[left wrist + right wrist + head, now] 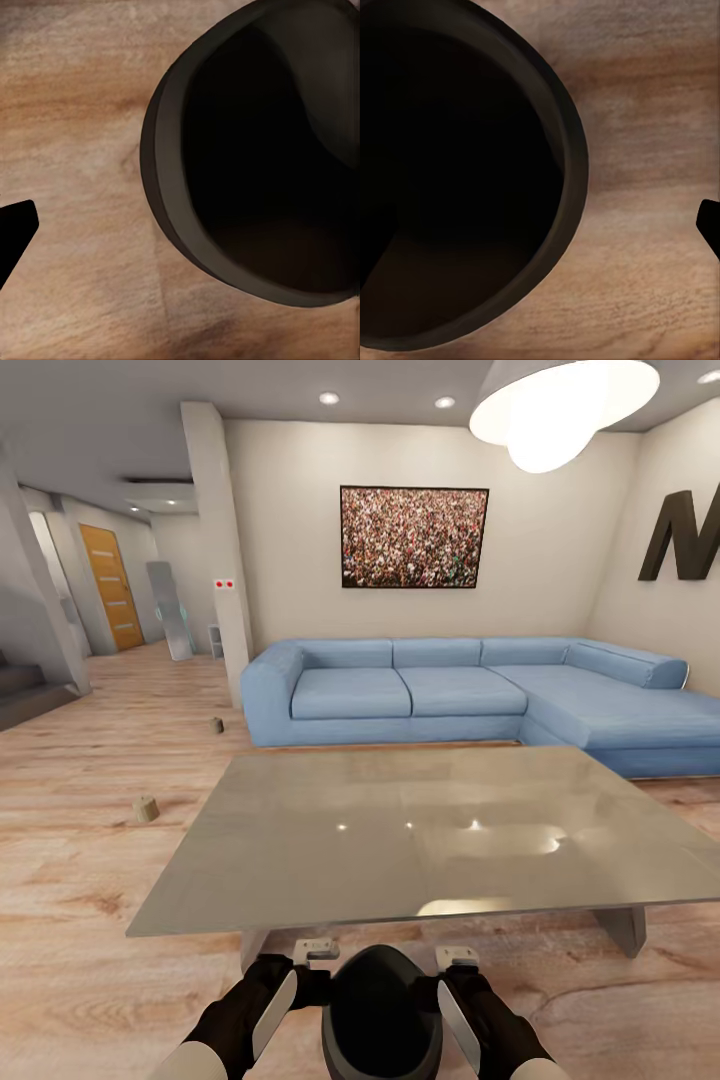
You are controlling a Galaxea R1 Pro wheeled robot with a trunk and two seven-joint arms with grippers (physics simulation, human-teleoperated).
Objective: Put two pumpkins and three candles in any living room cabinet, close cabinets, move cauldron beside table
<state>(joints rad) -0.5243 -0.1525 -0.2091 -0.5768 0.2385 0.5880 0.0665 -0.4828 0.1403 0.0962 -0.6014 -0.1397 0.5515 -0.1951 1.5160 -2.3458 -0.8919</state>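
A black cauldron sits low in front of me, just before the near edge of the grey glossy table. My left gripper and right gripper flank it on either side, both with jaws spread wide. The left wrist view looks down into the cauldron, with one fingertip well outside its rim. The right wrist view shows the cauldron too, one fingertip outside it. Two tan candles stand on the floor to the left, one nearer and one farther. Pumpkins and cabinet are out of view.
A blue corner sofa stands behind the table along the far wall. A white pillar rises left of the sofa, with a hallway and an orange door beyond. Wood floor stretches to the left of the table.
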